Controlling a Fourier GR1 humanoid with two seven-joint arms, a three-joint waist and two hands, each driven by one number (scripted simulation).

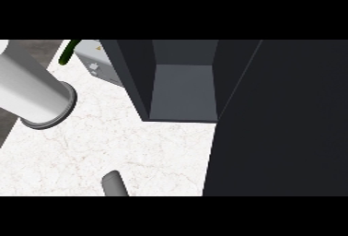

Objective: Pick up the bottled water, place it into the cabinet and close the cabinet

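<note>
Cabinet point(180, 92) open on the marble counter point(102, 138), dark door point(279, 129) swung wide at right. Only one hand's fingertip in sight — state impossible to tell — and bottled water hidden, whereabouts unknown.

White marble-veined bench point(122, 147) fills left and centre of the head view. Dark cabinet point(136, 73) stands on it at right, front open, grey floor inside. Small grey box point(97, 64) sits at the far edge, just beside the cabinet's left wall
</note>
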